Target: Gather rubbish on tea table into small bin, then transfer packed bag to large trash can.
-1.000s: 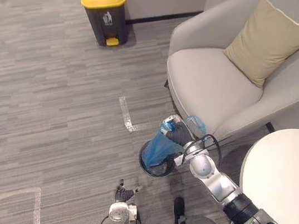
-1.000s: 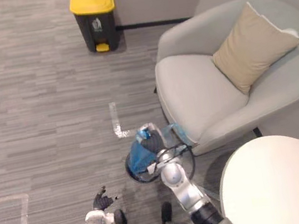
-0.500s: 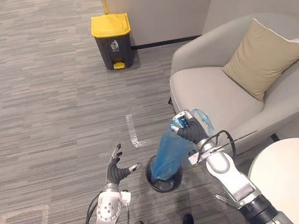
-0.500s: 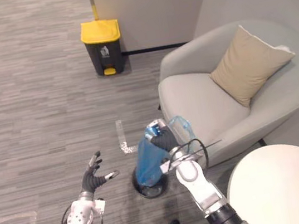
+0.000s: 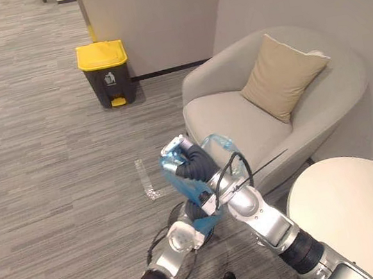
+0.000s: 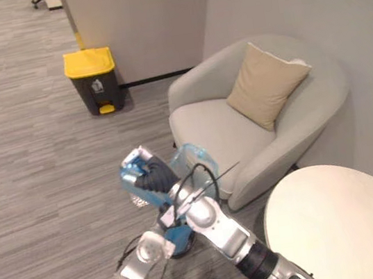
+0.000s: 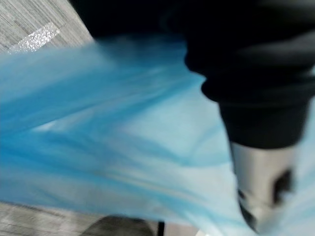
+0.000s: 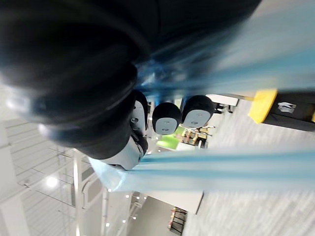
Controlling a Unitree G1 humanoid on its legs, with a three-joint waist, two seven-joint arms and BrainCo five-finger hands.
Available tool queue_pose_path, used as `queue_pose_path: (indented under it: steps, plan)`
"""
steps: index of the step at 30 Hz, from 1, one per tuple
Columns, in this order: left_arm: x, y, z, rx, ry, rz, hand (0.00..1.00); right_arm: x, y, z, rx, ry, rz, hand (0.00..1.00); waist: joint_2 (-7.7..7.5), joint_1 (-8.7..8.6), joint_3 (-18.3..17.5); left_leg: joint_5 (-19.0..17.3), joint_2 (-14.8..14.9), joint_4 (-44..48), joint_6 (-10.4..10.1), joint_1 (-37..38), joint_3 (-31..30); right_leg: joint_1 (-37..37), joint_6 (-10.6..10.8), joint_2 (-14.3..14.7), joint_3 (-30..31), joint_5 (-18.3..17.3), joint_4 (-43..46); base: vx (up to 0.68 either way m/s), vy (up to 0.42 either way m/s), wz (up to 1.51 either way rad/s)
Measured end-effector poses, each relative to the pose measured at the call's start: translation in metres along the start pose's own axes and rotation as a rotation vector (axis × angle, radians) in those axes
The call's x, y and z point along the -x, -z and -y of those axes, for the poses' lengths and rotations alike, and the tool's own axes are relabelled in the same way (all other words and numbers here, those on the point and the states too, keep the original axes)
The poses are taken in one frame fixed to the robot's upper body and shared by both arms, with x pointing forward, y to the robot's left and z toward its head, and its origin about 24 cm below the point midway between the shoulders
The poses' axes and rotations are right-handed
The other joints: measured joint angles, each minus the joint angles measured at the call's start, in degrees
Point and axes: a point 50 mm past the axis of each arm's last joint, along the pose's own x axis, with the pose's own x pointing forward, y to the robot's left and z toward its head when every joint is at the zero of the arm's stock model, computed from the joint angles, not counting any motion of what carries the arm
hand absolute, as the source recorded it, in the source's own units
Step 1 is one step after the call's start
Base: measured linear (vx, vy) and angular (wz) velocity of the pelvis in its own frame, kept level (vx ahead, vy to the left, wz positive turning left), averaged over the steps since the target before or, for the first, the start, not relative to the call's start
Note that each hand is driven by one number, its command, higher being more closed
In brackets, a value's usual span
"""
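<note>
1. Left eye view: the right hand (image 5: 192, 165) is raised in front of the robot, and its fingers (image 5: 173, 147) are curled tight round the gathered top of the blue bag (image 5: 181, 186). The bag hangs from that grip, clear of the floor, with a loose clear-blue loop sticking out beside the hand. The left hand (image 5: 193, 213) reaches up beneath the bag, against its lower part. Whether its fingers are spread or closed cannot be told. The large trash can (image 5: 106, 74), dark with a yellow lid, stands by the wall, well apart from the bag.

2. Right eye view: a grey armchair (image 6: 220, 131) with a tan cushion (image 6: 262, 84) stands just beyond the raised bag. A round white surface (image 6: 339, 218) lies on the robot's right.

3. Left wrist view: blue plastic (image 7: 98, 137) stretches across at very close range, with grey carpet (image 7: 29, 19) behind it. This view does not settle the state of the left fingers.

4. Right wrist view: the dark-tipped fingers (image 8: 167, 118) sit bunched in a row, clamped on taut blue strands (image 8: 221, 167) of the bag. The yellow-lidded can (image 8: 290, 108) shows past them.
</note>
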Motion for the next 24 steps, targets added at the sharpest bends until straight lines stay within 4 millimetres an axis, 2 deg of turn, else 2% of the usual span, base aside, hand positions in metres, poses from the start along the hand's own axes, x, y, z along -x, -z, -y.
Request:
queue_pose_path:
  steps: [4, 9, 12, 13, 14, 15, 16, 17, 19, 21, 24]
  plan:
    - [-0.008, 0.009, -0.01, -0.12, -0.052, -0.092, 0.0, -0.007, 0.002, -0.005, -0.028, -0.031, -0.02, 1.0, -0.18, -2.12, -0.21, 0.05, 0.21, -0.28, -0.21, 0.05, 1.38, -1.12, -0.13, 0.66, 2.41, 1.0, -0.04, -0.04, -0.02, -0.33]
    - [-0.014, 0.007, -0.022, -0.237, -0.107, -0.127, 0.0, -0.016, -0.006, -0.015, -0.071, -0.098, 0.012, 1.0, -0.61, -3.39, -0.74, 0.13, 0.19, -0.32, -0.54, 0.09, 1.39, -1.52, -0.2, 0.83, 3.3, 1.42, -0.07, -0.02, -0.015, -0.09]
    - [-0.021, 0.001, -0.057, -0.22, -0.208, -0.14, 0.0, -0.022, -0.013, -0.011, -0.116, -0.093, 0.04, 1.0, -1.23, -2.87, -1.41, 0.21, 0.12, -0.34, -0.68, -0.01, 1.17, -1.49, -0.11, 0.67, 2.8, 1.56, -0.29, -0.01, -0.009, -0.04]
    - [-0.014, -0.004, -0.081, -0.211, -0.276, -0.046, 1.0, -0.024, -0.021, 0.001, -0.159, -0.05, 0.077, 1.0, -1.3, -2.35, -1.44, 0.23, 0.22, -0.27, -0.69, -0.19, 0.7, -1.5, -0.11, 0.72, 2.66, 1.68, -0.25, -0.01, -0.019, 0.06]
    - [0.0, -0.011, -0.093, -0.16, -0.289, 0.075, 1.0, -0.024, -0.03, 0.011, -0.196, -0.015, 0.127, 1.0, -1.24, -1.86, -1.4, 0.28, 0.26, -0.31, -0.62, -0.45, 0.13, -1.5, -0.08, 0.74, 2.11, 1.64, -0.28, 0.01, -0.029, 0.28]
    - [0.024, -0.017, -0.1, -0.117, -0.313, 0.207, 1.0, -0.021, -0.044, 0.02, -0.22, 0.032, 0.199, 1.0, -1.13, -1.12, -1.49, 0.31, 0.3, -0.32, -0.61, -0.95, -0.98, -1.49, 0.01, 0.71, 1.23, 1.55, -0.43, 0.04, -0.024, 0.37]
    - [0.037, -0.019, -0.098, -0.078, -0.32, 0.256, 1.0, -0.019, -0.05, 0.024, -0.233, 0.057, 0.239, 1.0, -1.09, -0.27, -1.59, 0.31, 0.25, -0.32, -0.62, -1.06, -1.51, -1.36, 0.22, 0.7, 0.93, 1.38, -0.47, 0.07, -0.009, 0.45]
    - [0.051, -0.013, -0.075, 0.014, -0.279, 0.271, 1.0, -0.019, -0.054, 0.029, -0.233, 0.079, 0.267, 1.0, -0.66, 2.0, -2.09, 0.4, 0.07, -0.28, -0.55, -0.94, -2.2, -0.87, 0.57, 0.6, 0.23, 1.11, -0.45, 0.09, 0.011, 0.35]
    - [0.057, -0.001, -0.039, 0.084, -0.184, 0.208, 1.0, -0.02, -0.052, 0.023, -0.248, 0.065, 0.255, 1.0, -0.21, 4.03, -2.32, 0.47, -0.25, 0.02, -0.46, -0.86, -3.76, 0.19, 0.58, 0.11, -0.4, 1.08, -0.56, 0.08, 0.04, 0.46]
    - [0.055, -0.001, -0.02, 0.1, -0.118, 0.19, 1.0, -0.022, -0.045, 0.012, -0.269, 0.045, 0.225, 1.0, -0.67, 3.83, -2.52, 0.64, -0.51, 0.02, -0.26, -0.97, -4.7, 0.57, 0.59, -0.28, -0.39, 1.09, -0.59, 0.01, 0.049, 0.31]
    - [0.05, -0.011, -0.018, 0.113, -0.118, 0.214, 1.0, -0.018, -0.043, 0.004, -0.293, 0.059, 0.219, 1.0, -1.46, 2.89, -3.05, 0.33, -0.89, -0.03, -0.14, -1.01, -4.78, 0.52, 0.59, -0.88, 0.11, 1.06, -0.7, -0.03, 0.029, -0.02]
